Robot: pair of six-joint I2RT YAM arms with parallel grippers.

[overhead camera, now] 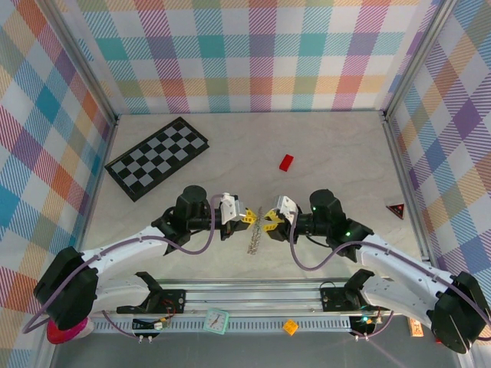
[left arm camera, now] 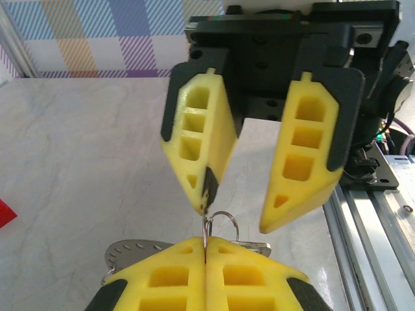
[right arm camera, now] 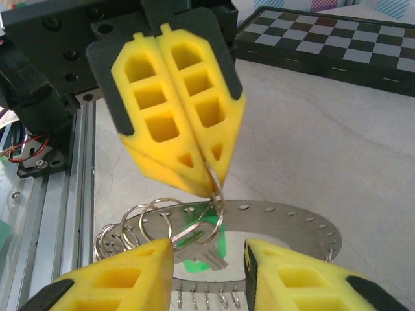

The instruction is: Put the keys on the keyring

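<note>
My left gripper (overhead camera: 247, 217) (left arm camera: 205, 245) is shut on a thin split ring (right arm camera: 217, 194), which hangs from its tips. On that ring hangs a silver key with a pale green head (right arm camera: 206, 245). The keyring (right arm camera: 285, 217) (overhead camera: 254, 239), a flat silvery band with holes and small rings along its edge, hangs in the air between the grippers. Several more split rings (right arm camera: 139, 223) cluster at its left end. My right gripper (overhead camera: 268, 223) (right arm camera: 206, 251) faces the left one, open, its fingers either side of the key. Whether the left finger touches the key I cannot tell.
A black-and-grey chequerboard (overhead camera: 157, 157) lies at the back left. A small red block (overhead camera: 286, 162) sits beyond the grippers. A red triangular object (overhead camera: 395, 209) rests by the right wall. The aluminium rail (overhead camera: 253, 295) runs along the near edge.
</note>
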